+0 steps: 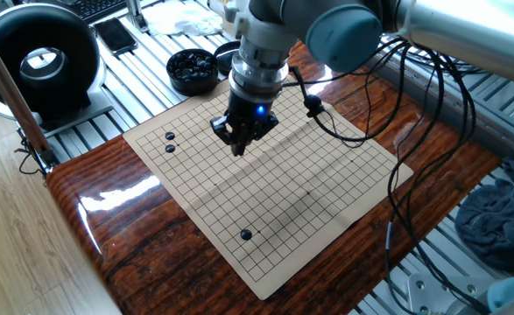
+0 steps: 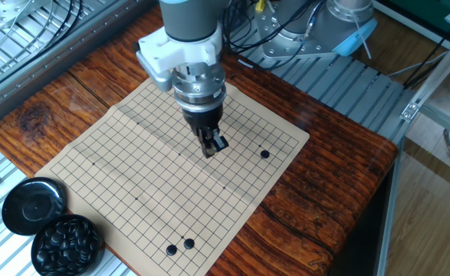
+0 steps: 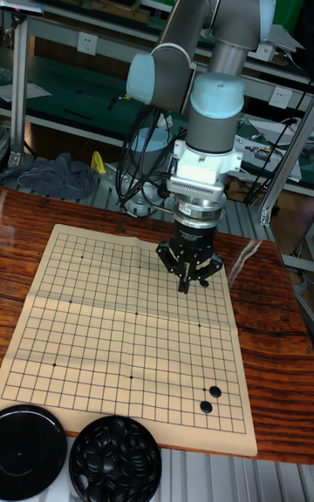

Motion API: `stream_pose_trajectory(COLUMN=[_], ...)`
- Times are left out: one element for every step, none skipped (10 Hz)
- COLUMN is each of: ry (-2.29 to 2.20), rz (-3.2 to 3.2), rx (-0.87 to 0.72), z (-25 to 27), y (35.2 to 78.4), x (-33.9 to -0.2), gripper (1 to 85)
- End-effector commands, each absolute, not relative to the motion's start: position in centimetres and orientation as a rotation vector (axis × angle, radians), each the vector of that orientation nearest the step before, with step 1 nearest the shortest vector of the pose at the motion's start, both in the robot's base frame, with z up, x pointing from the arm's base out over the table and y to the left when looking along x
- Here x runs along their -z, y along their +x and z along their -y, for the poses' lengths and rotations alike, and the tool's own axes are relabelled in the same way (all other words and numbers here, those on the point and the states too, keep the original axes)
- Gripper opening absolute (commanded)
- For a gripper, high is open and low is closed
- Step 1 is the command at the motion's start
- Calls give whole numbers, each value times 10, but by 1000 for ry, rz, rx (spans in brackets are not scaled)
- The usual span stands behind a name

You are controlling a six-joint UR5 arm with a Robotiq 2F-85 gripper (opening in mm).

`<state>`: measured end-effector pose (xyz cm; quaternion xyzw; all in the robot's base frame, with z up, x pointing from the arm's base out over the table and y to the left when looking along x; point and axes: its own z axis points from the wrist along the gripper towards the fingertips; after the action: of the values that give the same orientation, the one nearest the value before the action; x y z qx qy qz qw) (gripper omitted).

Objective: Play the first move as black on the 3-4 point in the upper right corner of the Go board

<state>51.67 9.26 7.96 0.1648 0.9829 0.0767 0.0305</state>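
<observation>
1. Here, your gripper (image 1: 237, 147) hangs over the board (image 1: 309, 210), fingers pointing down and drawn narrow. You cannot tell from any view whether a black stone is pinched between them.
2. The step in hand looks like the carry toward the upper right corner. Taking the bowl side as the player's seat, that is the corner nearest the arm's base in the tall fixed view.
3. The stock of black stones sits in the bowl (image 2: 66, 244) off the board's near edge, with the lid (image 2: 33, 205) just beside it.
4. Three stones already lie on the grid: a pair (image 1: 169, 143) close to one corner and a lone stone (image 2: 264, 154) near the target corner.
5. Next, you need a short travel toward that corner, then a straight descent onto the right intersection and a clean release.
6. The lone stone is the thing to watch. It lies close to where you are headed, and a finger brushing it would shift it.
7. Cables (image 1: 414, 131) trail off the arm over the board's far side. Nothing else stands in your path.
</observation>
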Motion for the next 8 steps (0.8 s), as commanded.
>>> stream_pose_trajectory(ry=[451, 443, 443, 481, 499, 517, 522, 527], rz=[-3049, -3050, -3056, -3061, -3059, -3051, -3045, -3041], rx=[-164, -147, -144, -193, -239, -275, -298, -322], z=[-74, -67, -63, -70, -79, -86, -92, -98], y=[526, 536, 540, 536, 526, 518, 512, 506], x=[-76, -71, -71, -74, -77, -78, -77, -74], gripper=[13, 13, 13, 13, 13, 13, 13, 13])
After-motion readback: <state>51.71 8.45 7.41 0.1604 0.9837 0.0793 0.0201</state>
